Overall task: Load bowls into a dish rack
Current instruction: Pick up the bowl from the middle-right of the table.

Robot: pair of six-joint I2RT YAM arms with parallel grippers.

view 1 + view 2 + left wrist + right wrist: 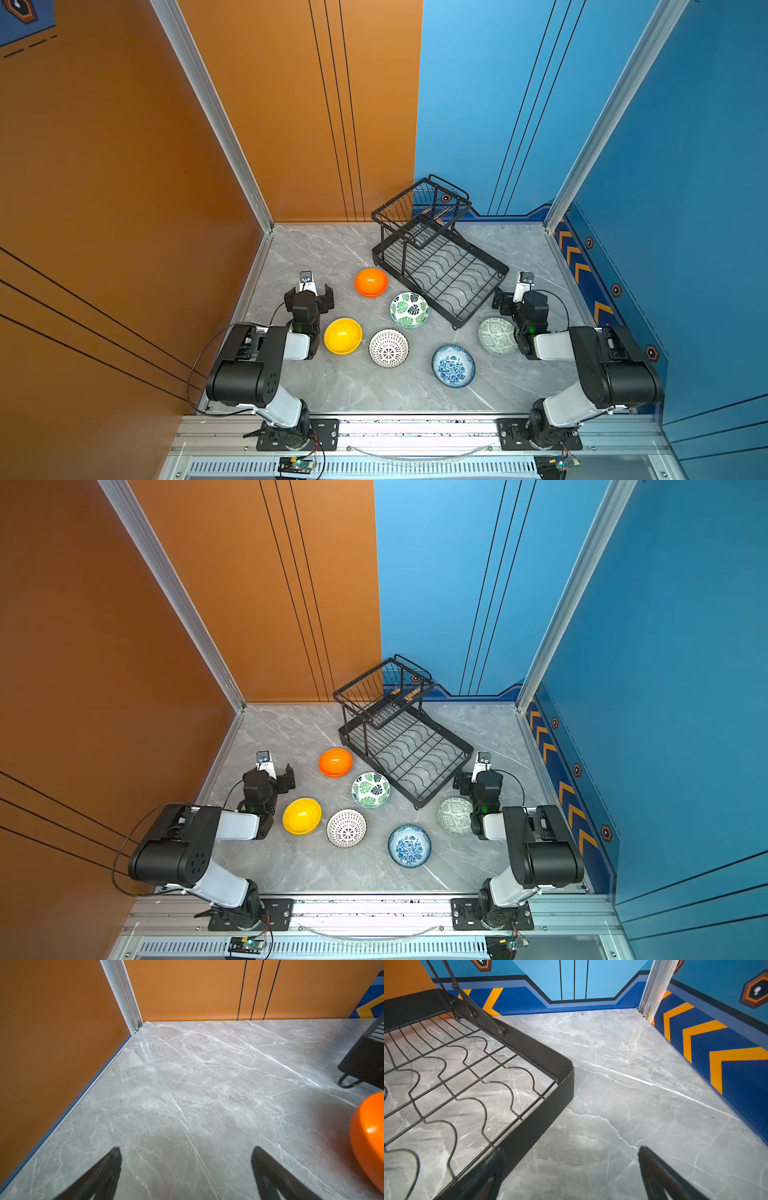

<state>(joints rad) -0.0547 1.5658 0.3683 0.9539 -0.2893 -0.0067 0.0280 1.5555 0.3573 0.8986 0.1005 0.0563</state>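
Six bowls sit upright on the grey marble table: orange [371,282], yellow [343,336], leaf-patterned [409,309], white lattice [388,348], blue floral [453,365] and grey-green [496,336]. Behind them stands the black wire dish rack [482,297], angled, with nothing in it and its raised basket at the far end. My left gripper [309,297] hovers open left of the orange bowl [369,1142], its jaws wide apart [186,1151] over bare table. Just off the rack's near right corner [546,1057], my right gripper [523,299] is open too [571,1150]. The right arm partly covers the grey-green bowl.
Orange walls close the left and back left; blue walls close the back right and right. An aluminium rail [415,428] carrying both arm bases runs along the front edge. Bare table lies left of the rack and behind my right gripper.
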